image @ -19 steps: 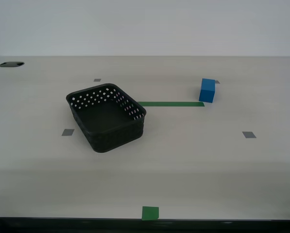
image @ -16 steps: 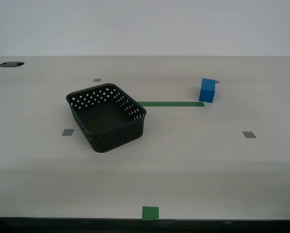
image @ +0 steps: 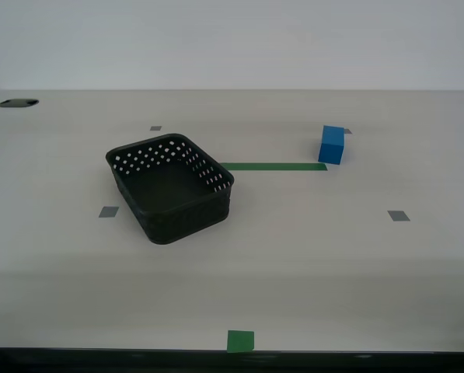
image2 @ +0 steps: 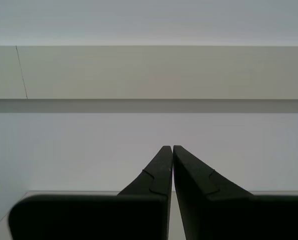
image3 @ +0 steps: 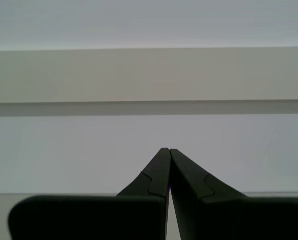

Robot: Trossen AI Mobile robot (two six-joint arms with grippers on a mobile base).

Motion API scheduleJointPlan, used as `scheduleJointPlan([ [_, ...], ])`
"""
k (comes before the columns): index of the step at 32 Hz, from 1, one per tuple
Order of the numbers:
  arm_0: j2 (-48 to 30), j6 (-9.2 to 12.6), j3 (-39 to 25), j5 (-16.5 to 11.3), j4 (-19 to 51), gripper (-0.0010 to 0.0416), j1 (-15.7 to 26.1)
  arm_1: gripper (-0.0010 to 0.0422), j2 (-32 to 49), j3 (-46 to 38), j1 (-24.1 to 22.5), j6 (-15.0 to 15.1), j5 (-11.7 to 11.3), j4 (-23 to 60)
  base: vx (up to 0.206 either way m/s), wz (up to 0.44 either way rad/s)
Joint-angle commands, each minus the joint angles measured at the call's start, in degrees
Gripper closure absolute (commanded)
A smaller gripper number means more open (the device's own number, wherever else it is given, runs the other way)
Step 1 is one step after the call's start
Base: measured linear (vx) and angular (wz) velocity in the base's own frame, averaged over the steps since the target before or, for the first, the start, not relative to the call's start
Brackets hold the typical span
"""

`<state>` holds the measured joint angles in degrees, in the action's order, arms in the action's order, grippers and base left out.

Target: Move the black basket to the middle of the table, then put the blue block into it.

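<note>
The black basket (image: pixel 172 188) stands empty on the table (image: pixel 309 256), left of centre in the exterior view, turned at an angle. The blue block (image: pixel 332 144) stands farther back towards the exterior view's right, at the end of the green tape strip (image: pixel 273 166). No arm shows in the exterior view. My first gripper (image3: pixel 168 150) is shut and empty, pointing at a plain wall. My second gripper (image2: pixel 172 147) is shut and empty, also pointing at a wall. Neither wrist view shows the basket or the block.
Small grey tape squares (image: pixel 108 211) (image: pixel 398 215) lie to either side of the table, and a green tape square (image: pixel 240 340) sits at its front edge. A dark hole (image: pixel 18 102) is at the far back on the exterior view's left.
</note>
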<state>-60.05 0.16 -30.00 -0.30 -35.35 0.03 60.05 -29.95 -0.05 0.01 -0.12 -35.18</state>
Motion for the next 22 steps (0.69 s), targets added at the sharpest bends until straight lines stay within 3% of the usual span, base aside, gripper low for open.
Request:
scheduleJointPlan([
  [1,0.0,0.02,-0.04,-0.04,-0.17,0.0405,0.02,0.0412,-0.02,-0.02,0.02,0.07,0.11,-0.22,0.0,0.0],
  [22,0.0,0.02,-0.04,-0.02,-0.35,0.0405,0.02,0.0412,-0.02,-0.15,0.02,0.07,0.11,-0.24,0.0,0.0],
])
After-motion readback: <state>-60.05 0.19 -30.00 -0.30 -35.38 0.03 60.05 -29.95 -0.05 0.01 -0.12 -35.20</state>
